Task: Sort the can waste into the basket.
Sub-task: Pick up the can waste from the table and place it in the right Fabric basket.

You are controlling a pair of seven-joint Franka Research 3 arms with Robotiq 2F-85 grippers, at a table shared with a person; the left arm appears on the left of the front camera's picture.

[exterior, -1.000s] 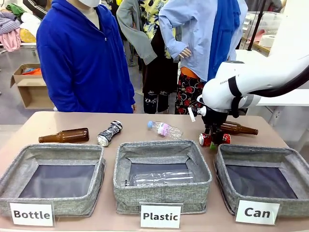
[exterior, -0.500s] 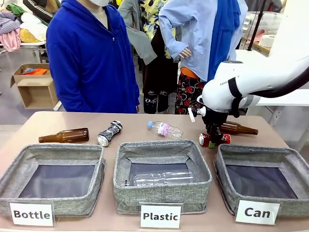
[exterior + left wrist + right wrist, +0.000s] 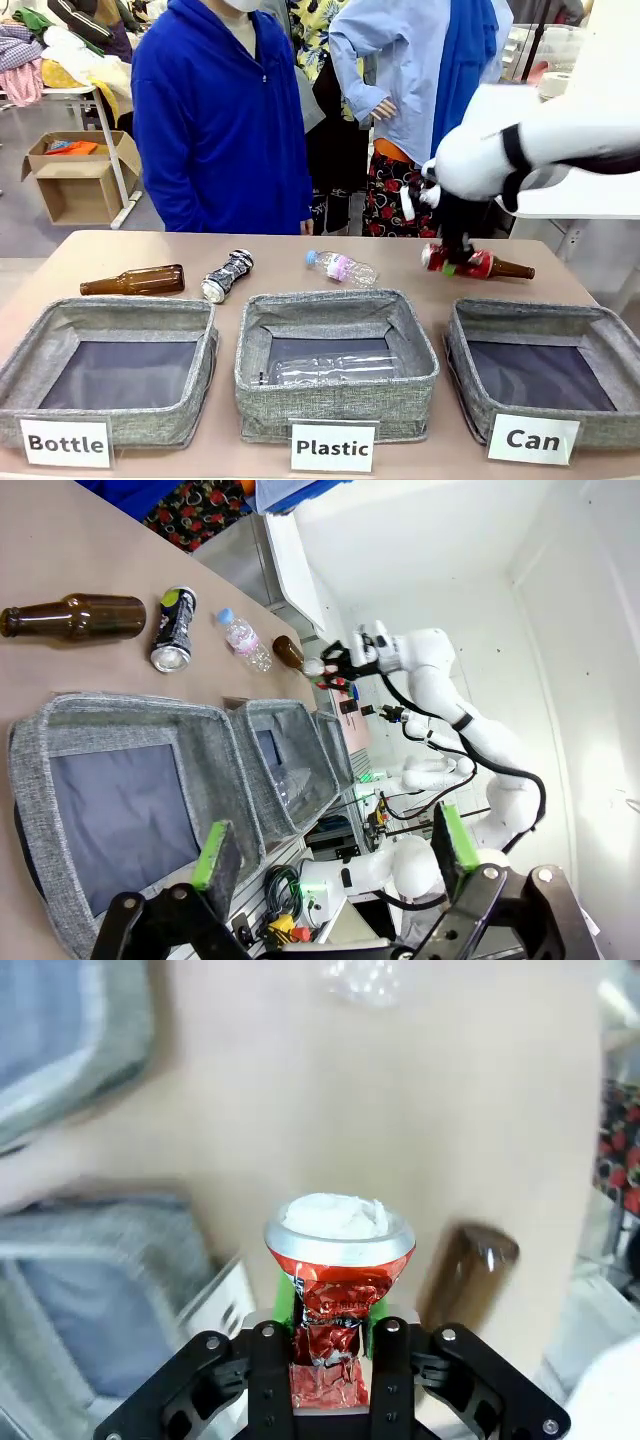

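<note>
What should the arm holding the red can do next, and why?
Probably carry the red can toward the table's near side, over the basket labelled "Can", then open. The right gripper is shut on the can, and that basket sits just in front of it.

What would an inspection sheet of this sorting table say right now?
Surface: tan table, no spills seen.
Job's things: red can gripped; patterned can lying on table; Can basket looks empty.
Clutter: left brown bottle, right brown bottle, clear bottle, Bottle basket, Plastic basket.
Grippers: right gripper shut on red can; left gripper open, empty.
Cables: black cables along right arm.
Surroundings: person in blue; cardboard box.
</note>
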